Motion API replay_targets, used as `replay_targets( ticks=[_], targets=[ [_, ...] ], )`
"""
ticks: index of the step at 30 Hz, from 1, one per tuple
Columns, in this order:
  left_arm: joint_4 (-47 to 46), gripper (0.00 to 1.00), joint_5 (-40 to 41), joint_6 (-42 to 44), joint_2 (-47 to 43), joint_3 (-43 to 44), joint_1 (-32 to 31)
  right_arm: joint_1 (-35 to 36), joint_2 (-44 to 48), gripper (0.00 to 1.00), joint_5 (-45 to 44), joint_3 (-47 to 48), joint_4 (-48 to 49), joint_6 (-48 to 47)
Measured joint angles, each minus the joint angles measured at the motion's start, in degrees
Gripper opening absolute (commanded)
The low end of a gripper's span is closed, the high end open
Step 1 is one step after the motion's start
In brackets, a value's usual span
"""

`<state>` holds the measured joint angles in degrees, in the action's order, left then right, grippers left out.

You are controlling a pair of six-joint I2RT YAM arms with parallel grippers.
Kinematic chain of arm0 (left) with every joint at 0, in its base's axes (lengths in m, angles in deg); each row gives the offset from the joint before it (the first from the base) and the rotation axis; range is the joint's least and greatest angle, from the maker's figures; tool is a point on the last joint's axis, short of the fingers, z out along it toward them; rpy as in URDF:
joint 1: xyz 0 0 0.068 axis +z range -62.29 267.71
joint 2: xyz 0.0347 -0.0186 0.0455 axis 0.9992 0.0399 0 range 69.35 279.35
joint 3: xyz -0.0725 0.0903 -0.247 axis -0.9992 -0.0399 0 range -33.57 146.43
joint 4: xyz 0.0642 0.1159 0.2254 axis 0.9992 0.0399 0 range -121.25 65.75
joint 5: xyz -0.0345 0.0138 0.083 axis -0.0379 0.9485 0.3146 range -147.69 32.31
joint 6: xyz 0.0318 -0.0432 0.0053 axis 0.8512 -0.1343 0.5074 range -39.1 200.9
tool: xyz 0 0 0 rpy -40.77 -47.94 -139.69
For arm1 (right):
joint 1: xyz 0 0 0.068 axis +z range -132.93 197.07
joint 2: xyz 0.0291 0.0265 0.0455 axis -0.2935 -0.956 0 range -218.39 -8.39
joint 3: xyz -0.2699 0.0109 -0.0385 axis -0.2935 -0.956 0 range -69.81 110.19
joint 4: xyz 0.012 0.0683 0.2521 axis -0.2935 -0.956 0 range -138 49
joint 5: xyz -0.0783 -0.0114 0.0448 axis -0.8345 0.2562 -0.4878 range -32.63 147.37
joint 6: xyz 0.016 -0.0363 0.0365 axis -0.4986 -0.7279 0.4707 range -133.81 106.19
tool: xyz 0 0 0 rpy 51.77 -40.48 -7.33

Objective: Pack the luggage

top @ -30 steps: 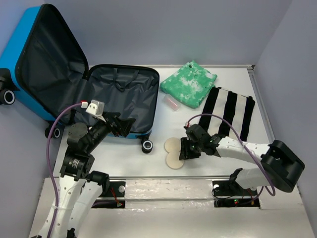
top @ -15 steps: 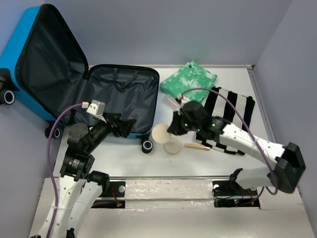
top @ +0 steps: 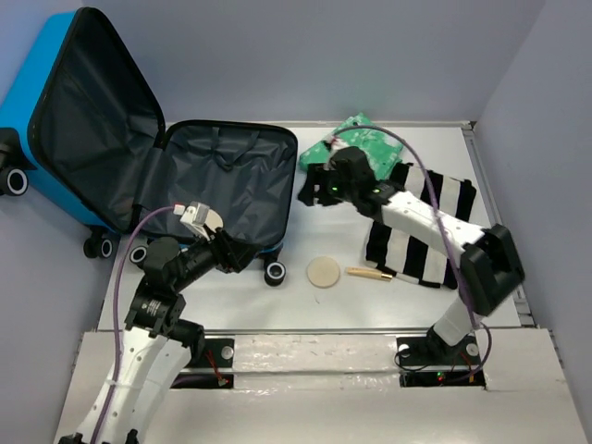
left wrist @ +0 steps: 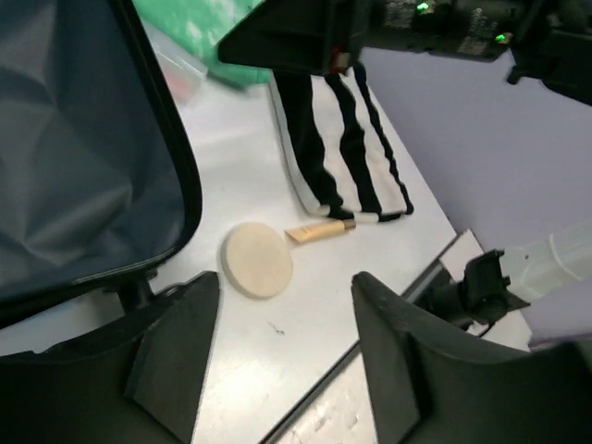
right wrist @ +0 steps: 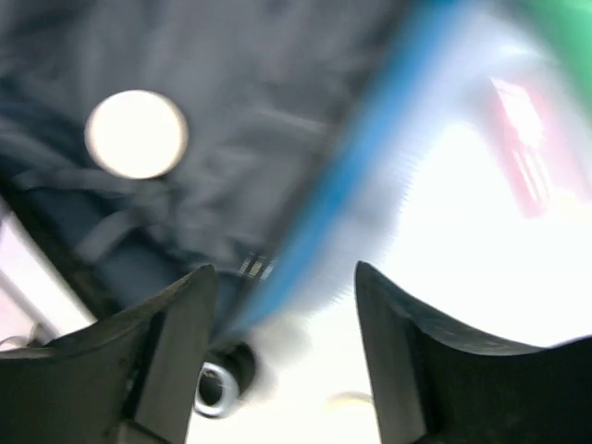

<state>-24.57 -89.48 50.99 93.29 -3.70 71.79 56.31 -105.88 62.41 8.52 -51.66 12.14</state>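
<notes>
Luggage (top: 231, 176) open, right hand (right wrist: 282, 273) agape and empty, left hand (left wrist: 285, 282) likewise

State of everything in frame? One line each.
luggage: open, lid raised
left gripper: open, empty
right gripper: open, empty, above luggage rim
pale disc: flat on table
second disc: over luggage lining; resting or midair, unclear
wooden stick: lying beside pale disc
green cloth: folded
striped cloth: lying flat
</notes>
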Motion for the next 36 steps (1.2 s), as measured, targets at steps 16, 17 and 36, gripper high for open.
replay_targets(
  ticks=[16, 17, 36],
  targets=[
    [-1.3, 0.56, 35.1, -1.4, 38.1, 14.9, -44.4, -11.3, 40.9, 0.5, -12.1, -35.4, -4.2, 1.6],
    [-1.3, 0.56, 36.5, -1.4, 41.4, 15.5, -45.2, -11.5, 41.9, 0.5, -12.6, -36.2, -4.5, 1.7],
    [-0.2, 0.06, 52.4, -0.4, 75.7, 25.2, -49.2, -11.5, 50.8, 0.5, -10.7, -42.4, -5.8, 2.6]
  ],
)
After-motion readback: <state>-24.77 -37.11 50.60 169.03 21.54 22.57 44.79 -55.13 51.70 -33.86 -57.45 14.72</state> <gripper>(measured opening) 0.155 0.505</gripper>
